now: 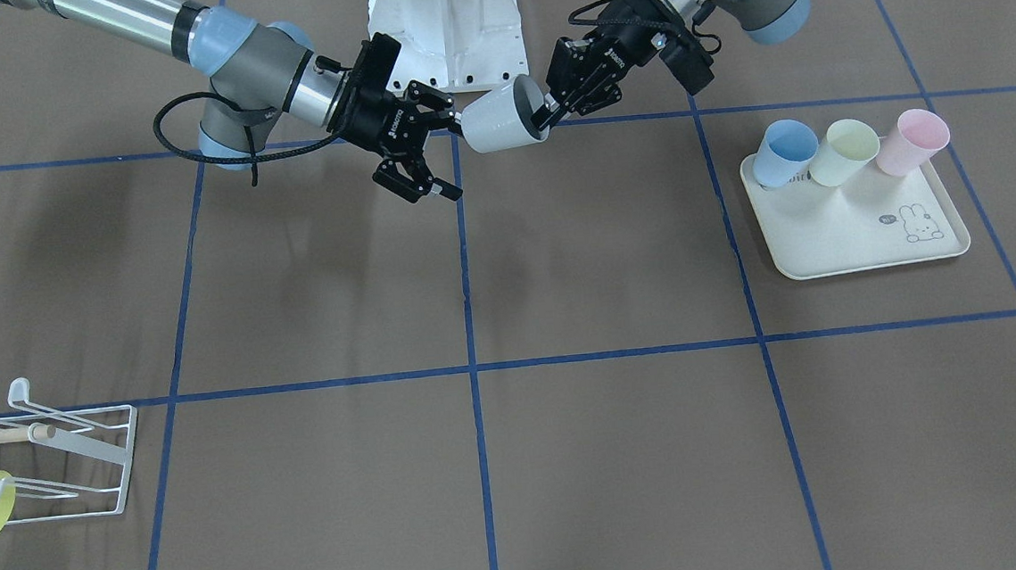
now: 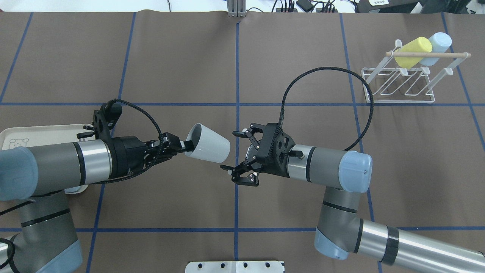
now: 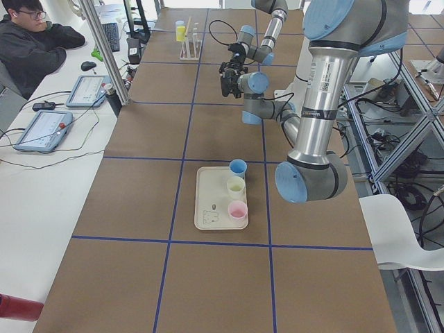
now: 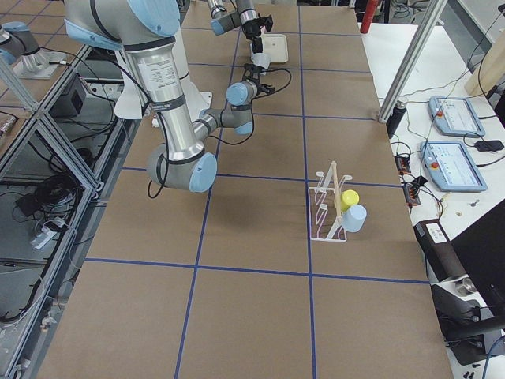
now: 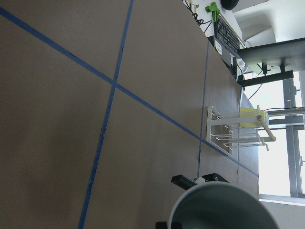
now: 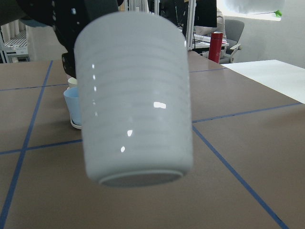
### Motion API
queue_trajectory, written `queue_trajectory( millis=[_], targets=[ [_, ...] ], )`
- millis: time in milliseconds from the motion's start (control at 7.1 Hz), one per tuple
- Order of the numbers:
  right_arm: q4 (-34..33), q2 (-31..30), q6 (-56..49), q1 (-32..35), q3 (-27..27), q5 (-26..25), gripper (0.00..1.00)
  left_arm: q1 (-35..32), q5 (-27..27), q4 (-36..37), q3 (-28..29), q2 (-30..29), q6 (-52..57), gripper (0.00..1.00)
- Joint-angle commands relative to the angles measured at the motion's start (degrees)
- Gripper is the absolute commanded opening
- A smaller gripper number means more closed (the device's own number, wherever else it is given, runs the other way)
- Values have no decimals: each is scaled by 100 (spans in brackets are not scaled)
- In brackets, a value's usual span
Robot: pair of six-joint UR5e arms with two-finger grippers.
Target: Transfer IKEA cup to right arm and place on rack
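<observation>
White cup (image 2: 208,143) is hanging on its side in mid-air over the middle of the desk (image 1: 604,251), mouth pointing left, closed base pointing right. Left end effector (image 2: 181,146) is pinching the rim, one finger inside the mouth and one outside. Right end effector (image 2: 229,150) is facing the base with its jaws spread wide and nothing in its grip, fingertips reaching about level with the base; contact is not showing clearly. Rack (image 2: 398,85) is standing at the far right of the desk, well apart from both arms, carrying a yellow cup (image 2: 413,51) and a light-blue cup (image 2: 435,44). Cream tray (image 1: 835,235) is sitting at the left, holding three pastel cups.
</observation>
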Motion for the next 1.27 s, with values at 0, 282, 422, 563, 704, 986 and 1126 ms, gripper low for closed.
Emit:
queue_trajectory(
  millis=[0, 282, 422, 563, 704, 986, 1126],
  targets=[
    [-7, 33, -26, -96, 6, -179, 98, 72, 63, 7, 123, -115, 1, 0],
    [-7, 59, -35, -140, 15, -179, 98, 81, 63, 7, 150, -116, 1, 0],
    [-7, 59, -35, -149, 15, -179, 98, 81, 63, 7, 158, -116, 10, 0],
    [-7, 59, -35, -149, 24, -179, 98, 72, 63, 7, 193, -116, 10, 0],
    [-7, 68, -35, -149, 33, -179, 98, 81, 63, 7, 237, -116, 18, 0],
    [-7, 95, -35, -149, 33, -179, 98, 81, 63, 7, 290, -116, 54, 0],
    [-7, 95, -43, -149, 33, -179, 98, 81, 63, 7, 343, -133, 62, 0]
  ],
)
